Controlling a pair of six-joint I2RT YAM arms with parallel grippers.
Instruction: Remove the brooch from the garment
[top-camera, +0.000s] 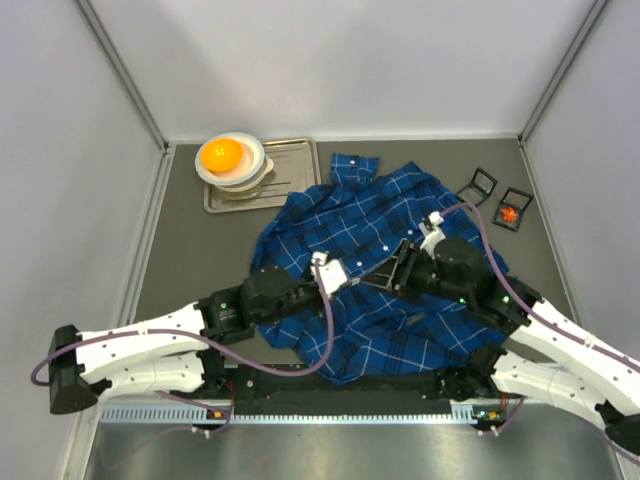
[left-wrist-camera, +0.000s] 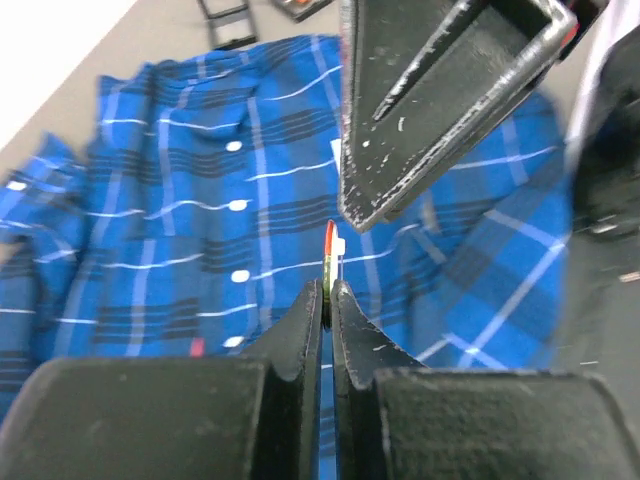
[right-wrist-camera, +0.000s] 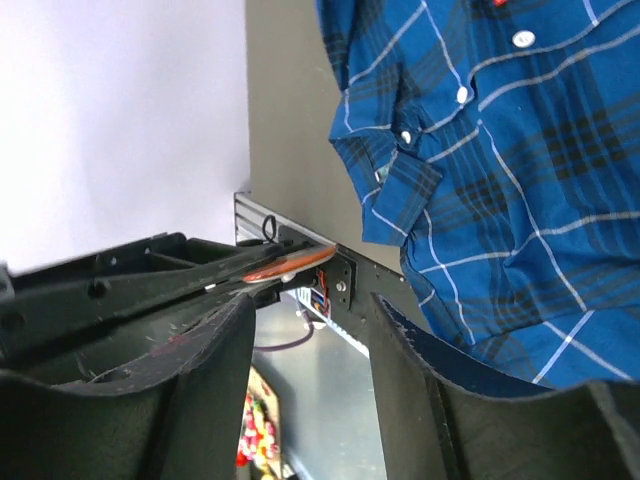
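Note:
The garment (top-camera: 370, 210) is a dark-blue plaid shirt with white buttons, spread over the middle of the table; it also shows in the left wrist view (left-wrist-camera: 180, 230) and the right wrist view (right-wrist-camera: 520, 150). My left gripper (left-wrist-camera: 328, 290) is shut on the brooch (left-wrist-camera: 330, 255), a thin disc with an orange-red edge, and holds it edge-on above the shirt. The brooch (right-wrist-camera: 285, 265) shows flat between the left fingers in the right wrist view. My right gripper (right-wrist-camera: 310, 305) is open and empty, its tips close to the left gripper's tips (top-camera: 380, 272).
A metal tray (top-camera: 295, 165) at the back left carries stacked bowls with an orange (top-camera: 222, 153). Two small black boxes (top-camera: 480, 185) stand at the back right; one (top-camera: 513, 208) holds something orange. Grey walls close in the table on three sides.

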